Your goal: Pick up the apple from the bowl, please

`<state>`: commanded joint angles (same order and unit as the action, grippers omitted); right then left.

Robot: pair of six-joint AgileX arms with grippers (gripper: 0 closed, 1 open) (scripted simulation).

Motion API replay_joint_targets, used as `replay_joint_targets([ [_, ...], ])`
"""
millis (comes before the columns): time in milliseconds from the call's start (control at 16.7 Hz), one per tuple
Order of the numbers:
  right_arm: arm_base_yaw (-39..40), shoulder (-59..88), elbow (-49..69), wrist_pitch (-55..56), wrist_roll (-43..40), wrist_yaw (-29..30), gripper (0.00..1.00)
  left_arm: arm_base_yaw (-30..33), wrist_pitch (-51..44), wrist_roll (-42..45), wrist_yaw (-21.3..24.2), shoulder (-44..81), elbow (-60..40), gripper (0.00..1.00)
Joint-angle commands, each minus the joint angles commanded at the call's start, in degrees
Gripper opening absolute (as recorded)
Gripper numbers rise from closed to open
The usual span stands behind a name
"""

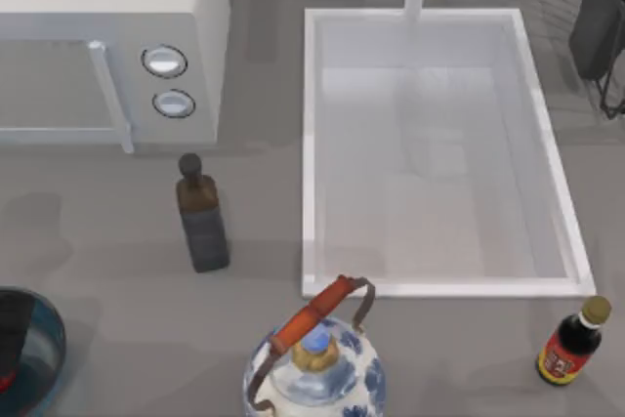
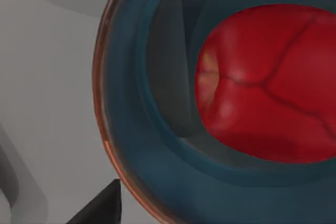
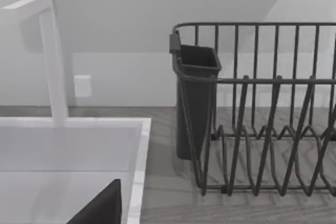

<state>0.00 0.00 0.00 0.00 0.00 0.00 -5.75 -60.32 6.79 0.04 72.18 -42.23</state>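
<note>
The glossy red round apple (image 2: 268,82) lies inside the round shallow bowl of translucent blue glass (image 2: 157,182); in the left wrist view its skin is smooth and shiny, crossed by thin darker veins, with a pale yellowish patch on one side. The bowl's wall is smooth and curved, and its rim catches an orange-brown glint against the plain grey table (image 2: 47,103).

In the top view the bowl (image 1: 47,358) sits at the table's near left corner, cut by the picture's edge, and our left gripper (image 1: 12,334) stands over it as a dark blocky shape with a sliver of red beneath. We cannot tell whether its fingers are open or closed. One dark pointed fingertip (image 2: 102,208) shows just outside the bowl's rim in the left wrist view.

Outward from the bowl stands a square dark brown glass bottle with a round stopper (image 1: 200,214), upright. Right of it, at the near edge, is the blue-and-white patterned ceramic teapot with an orange handle (image 1: 314,368). Farther right is a small dark sauce bottle with a red label and tan cap (image 1: 571,344). Behind these lie a white rectangular sink basin (image 1: 311,144) and, at far left, a pale grey microwave with two round knobs (image 1: 171,80).

Our right arm is parked by the black wire dish rack (image 3: 262,129) at far right; one dark fingertip (image 3: 102,208) shows, and we cannot tell the fingers' state.
</note>
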Motion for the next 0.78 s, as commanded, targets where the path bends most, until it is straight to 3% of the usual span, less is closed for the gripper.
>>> replay_joint_targets([
  [420,0.0,0.0,0.0,0.0,0.0,0.0,1.0,-0.4,20.1,0.4,0.0,8.1,10.9,1.0],
  [780,0.0,0.0,0.0,0.0,0.0,0.0,1.0,-0.5,22.6,0.4,0.0,9.6,12.8,1.0],
])
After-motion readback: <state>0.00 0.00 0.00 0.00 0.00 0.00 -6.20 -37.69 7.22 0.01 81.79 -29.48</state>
